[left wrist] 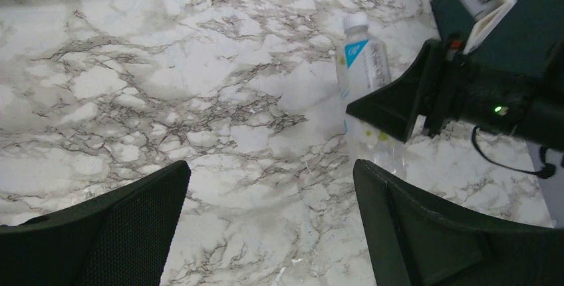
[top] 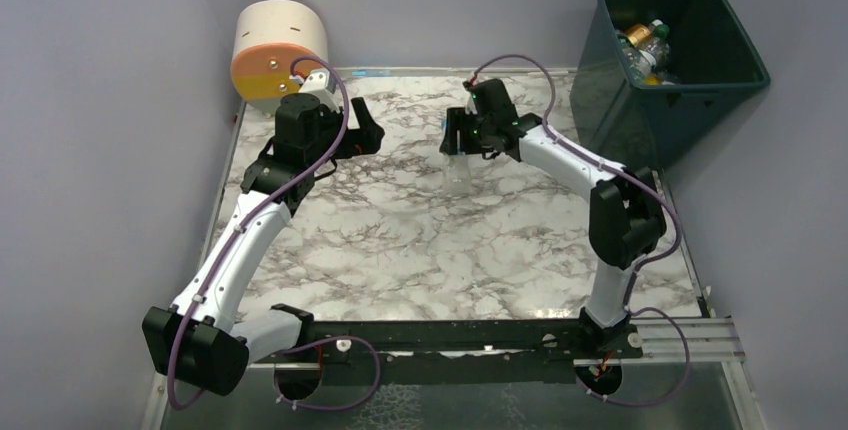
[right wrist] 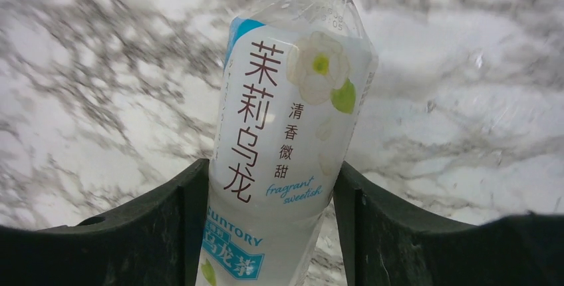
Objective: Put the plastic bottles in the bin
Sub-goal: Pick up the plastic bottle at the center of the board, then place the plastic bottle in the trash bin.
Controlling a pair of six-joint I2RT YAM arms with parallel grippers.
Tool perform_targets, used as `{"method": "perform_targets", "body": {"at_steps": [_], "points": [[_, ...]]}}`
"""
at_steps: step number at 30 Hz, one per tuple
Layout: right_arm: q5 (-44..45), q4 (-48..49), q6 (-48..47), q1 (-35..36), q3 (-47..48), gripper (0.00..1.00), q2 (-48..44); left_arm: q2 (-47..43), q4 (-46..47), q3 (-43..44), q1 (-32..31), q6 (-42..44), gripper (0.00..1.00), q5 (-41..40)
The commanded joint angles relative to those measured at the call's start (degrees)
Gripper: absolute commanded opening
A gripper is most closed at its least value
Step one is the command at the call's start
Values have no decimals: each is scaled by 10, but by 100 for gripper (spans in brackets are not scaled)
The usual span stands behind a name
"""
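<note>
Several plastic bottles (top: 645,45) in far-right dark teal square plastic bin (top: 700,115); seemingly last clear white-labelled bottle (right wrist: 286,100) clamped in right gripper (right wrist: 269,173); left gripper (left wrist: 269,173) wide open, empty.

Light was soft and even from overhead, no hard shadows. Table (top: 420,240) was well exposed; the arms threw only faint grey smudges on the marble. Inside of the bin (top: 735,45) went nearly black. Pale reflections showed on the shiny sheet (top: 480,405) at the near edge. Walls leaned outward toward the corners: wide lens. Left wrist view was sharp on the marble, with a mild sheen top left. The left gripper (left wrist: 271,165) was underexposed, its mesh texture just visible. Right wrist view: bottle (right wrist: 286,133) label was crisp, the marble behind it smeared and soft, worst at left. The right gripper (right wrist: 271,167) read as dark shapes, ridges still visible.
</note>
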Motion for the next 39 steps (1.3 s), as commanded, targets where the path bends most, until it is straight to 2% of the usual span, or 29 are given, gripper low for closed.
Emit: {"method": "perform_targets", "body": {"at_steps": [1, 12, 19, 26, 32, 39], "points": [[37, -31, -42, 2, 99, 64, -43, -6, 11, -9, 1, -1, 99, 7], [48, -99, -84, -33, 304, 65, -25, -15, 10, -18, 1, -1, 99, 8], [34, -118, -94, -91, 386, 65, -25, -16, 12, -25, 1, -1, 99, 8], [9, -107, -80, -212, 418, 66, -58, -13, 12, -25, 1, -1, 99, 11], [-46, -52, -20, -373, 386, 66, -109, -11, 13, -23, 1, 0, 99, 14], [-60, -39, -7, -432, 418, 66, -105, -4, 12, -19, 2, 0, 99, 15]]}}
